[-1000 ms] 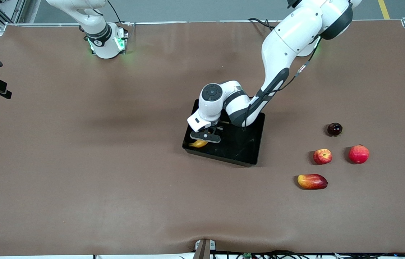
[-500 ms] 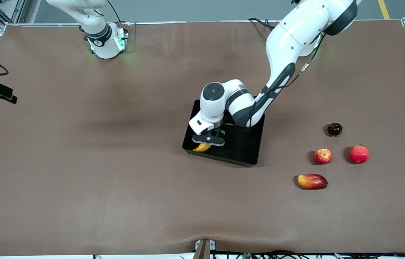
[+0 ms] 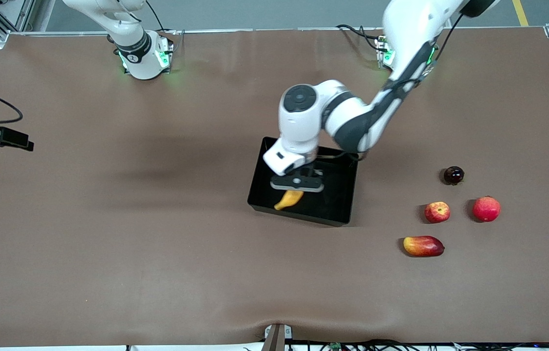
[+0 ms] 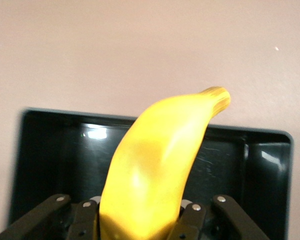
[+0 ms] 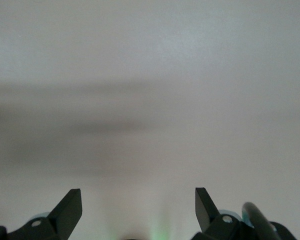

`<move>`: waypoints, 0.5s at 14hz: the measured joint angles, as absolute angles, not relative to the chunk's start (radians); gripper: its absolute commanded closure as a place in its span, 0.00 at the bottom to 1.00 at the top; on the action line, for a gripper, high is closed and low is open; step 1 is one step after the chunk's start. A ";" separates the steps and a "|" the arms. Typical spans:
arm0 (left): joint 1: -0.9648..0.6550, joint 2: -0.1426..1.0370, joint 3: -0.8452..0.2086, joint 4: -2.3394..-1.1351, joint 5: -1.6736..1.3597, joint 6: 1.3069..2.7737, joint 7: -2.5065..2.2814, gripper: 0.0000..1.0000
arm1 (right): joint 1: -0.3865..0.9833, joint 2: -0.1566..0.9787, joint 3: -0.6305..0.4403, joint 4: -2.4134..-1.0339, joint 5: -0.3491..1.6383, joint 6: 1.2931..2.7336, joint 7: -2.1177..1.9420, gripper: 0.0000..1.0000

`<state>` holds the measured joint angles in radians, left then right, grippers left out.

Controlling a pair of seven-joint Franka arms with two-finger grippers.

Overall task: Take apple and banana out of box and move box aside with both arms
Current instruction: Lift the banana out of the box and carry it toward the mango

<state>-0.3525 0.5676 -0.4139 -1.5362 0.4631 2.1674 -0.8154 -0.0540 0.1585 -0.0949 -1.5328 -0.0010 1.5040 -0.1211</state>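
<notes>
My left gripper (image 3: pixel 297 183) is shut on the yellow banana (image 3: pixel 289 199) and holds it over the black tray (image 3: pixel 338 214), at the tray's side toward the right arm's end. In the left wrist view the banana (image 4: pixel 160 150) rises from between my left gripper's (image 4: pixel 138 216) fingers, with the tray's floor (image 4: pixel 55 150) under it. The small red apple with yellowish streaks (image 3: pixel 437 212) lies on the table toward the left arm's end. My right gripper (image 5: pixel 138 200) is open and empty over a bare grey-brown surface; the right arm is coming down.
A larger plain red fruit (image 3: pixel 486 208) lies beside the apple. A dark round fruit (image 3: pixel 453 175) lies farther from the front camera than the apple, and a red-yellow mango (image 3: pixel 423 245) nearer to it. The brown mat (image 3: pixel 133 234) covers the table.
My left gripper has risen and moved toward the tray's middle with the banana in it. The fruits on the table have not moved.
</notes>
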 measured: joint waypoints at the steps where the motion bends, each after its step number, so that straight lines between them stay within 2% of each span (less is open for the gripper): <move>1: -0.319 0.542 -0.413 -1.536 0.448 2.151 -0.774 1.00 | -0.058 0.182 -0.095 -1.533 -0.004 1.506 -0.121 0.00; 7: -0.124 0.484 -0.408 -1.536 0.440 2.121 -0.591 1.00 | -0.088 0.318 -0.096 -1.535 -0.066 1.654 -0.120 0.00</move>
<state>-0.1238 0.4843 -0.4079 -1.5355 0.4395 2.1212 -0.5915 -0.0878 0.3181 -0.0964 -1.5346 -0.0659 1.6536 -0.1200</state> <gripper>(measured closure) 1.000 0.000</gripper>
